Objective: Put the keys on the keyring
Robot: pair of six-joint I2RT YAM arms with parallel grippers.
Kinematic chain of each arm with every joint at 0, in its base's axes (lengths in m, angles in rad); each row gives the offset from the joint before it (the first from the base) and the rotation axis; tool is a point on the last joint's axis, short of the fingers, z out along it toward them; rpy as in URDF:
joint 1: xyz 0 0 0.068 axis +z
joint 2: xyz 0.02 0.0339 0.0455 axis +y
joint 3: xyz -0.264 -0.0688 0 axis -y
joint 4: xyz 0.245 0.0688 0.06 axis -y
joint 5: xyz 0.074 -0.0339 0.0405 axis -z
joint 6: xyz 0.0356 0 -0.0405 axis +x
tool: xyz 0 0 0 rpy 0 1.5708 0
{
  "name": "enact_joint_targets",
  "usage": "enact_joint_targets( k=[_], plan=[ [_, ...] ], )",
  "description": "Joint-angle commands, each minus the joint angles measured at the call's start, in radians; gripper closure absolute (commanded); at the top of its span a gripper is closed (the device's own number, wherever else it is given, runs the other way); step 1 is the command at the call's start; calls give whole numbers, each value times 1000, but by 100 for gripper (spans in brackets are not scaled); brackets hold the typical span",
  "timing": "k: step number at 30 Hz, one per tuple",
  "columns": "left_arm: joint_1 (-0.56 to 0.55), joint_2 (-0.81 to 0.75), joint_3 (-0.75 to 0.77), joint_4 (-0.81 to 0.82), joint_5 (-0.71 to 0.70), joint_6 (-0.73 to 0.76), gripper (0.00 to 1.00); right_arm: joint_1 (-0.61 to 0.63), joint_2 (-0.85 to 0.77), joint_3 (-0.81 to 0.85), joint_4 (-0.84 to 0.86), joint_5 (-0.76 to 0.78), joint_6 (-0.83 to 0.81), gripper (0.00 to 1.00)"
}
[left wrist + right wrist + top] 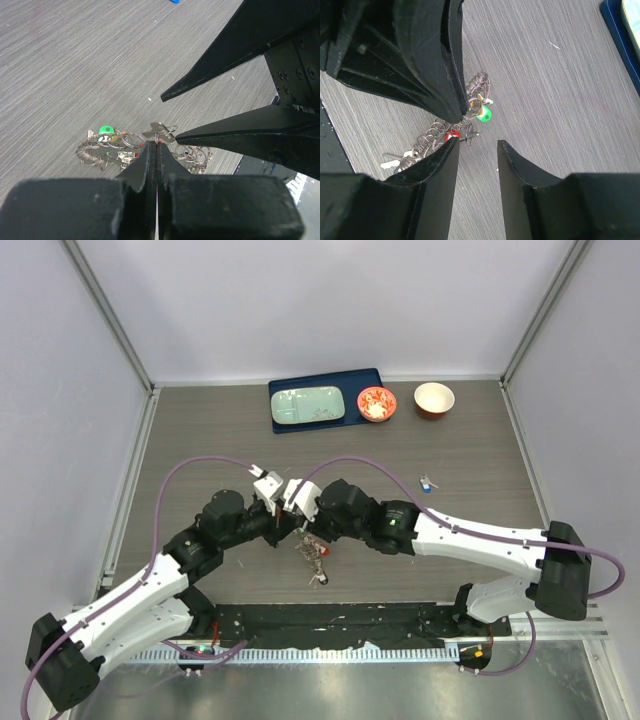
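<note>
The keyring (313,552) is a tangle of linked silver wire rings lying on the table, with green (105,130) and red (452,134) key heads and silver keys on it. It also shows in the left wrist view (125,142) and the right wrist view (437,132). My left gripper (156,144) is shut, pinching a separate thin ring that carries a small silver key (161,129), well above the bunch. My right gripper (477,141) is open, its left fingertip (451,145) next to that small silver key. Both grippers meet over the bunch (300,530). A loose blue key (427,483) lies to the right.
A dark blue tray (365,380) with a pale green plate (308,407) stands at the back. A red-and-white patterned bowl (377,404) and a second, plain-inside bowl (434,399) stand to its right. A black mat (330,620) runs along the near edge.
</note>
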Motion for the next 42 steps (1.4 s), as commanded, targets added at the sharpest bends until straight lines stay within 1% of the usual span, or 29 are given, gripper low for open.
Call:
enact_joint_targets(
  k=[1,5,9,11,12,14,15,16,17,21,24,25,27,28,33,37,42],
  plan=[
    [2,-4,50,47,21,8,100,1,13,37,64,-1,0,58],
    [2,-2,51,50,26,5,100,-1,23,36,69,2,-5,63],
    [2,-2,50,50,35,0,100,-1,19,23,89,-12,-6,73],
    [2,-5,47,57,41,-7,100,-1,17,14,101,-11,-9,76],
    [1,-14,42,60,41,-9,100,-1,16,4,106,-12,-12,82],
    [2,-25,31,65,41,-23,100,-2,11,-9,121,-9,-14,85],
    [2,-36,27,88,38,-27,100,-2,8,-26,127,-6,-14,93],
    [2,-43,21,99,38,-32,100,-4,5,-36,150,-4,-14,98],
    [1,-50,11,100,32,-38,100,-7,-7,-50,164,0,-12,99],
    [1,-80,-15,100,1,-54,100,-19,-65,-151,251,-18,-17,99],
    [2,-105,-42,122,-8,-81,100,-31,-133,-246,388,-44,-23,99],
    [2,-109,-50,134,-11,-87,100,-33,-150,-271,459,-52,-31,99],
    [4,-126,-58,136,-17,-98,100,-41,-197,-344,536,-69,-41,99],
    [4,-131,-62,133,-26,-98,100,-45,-213,-369,608,-87,-49,99],
    [4,-136,-65,129,-43,-115,100,-56,-277,-499,799,-132,-66,99],
    [5,-125,-67,132,-52,-130,100,-64,-305,-563,933,-176,-69,99],
    [8,-110,-76,143,-60,-153,100,-67,-336,-616,1040,-204,-49,99]
  ],
)
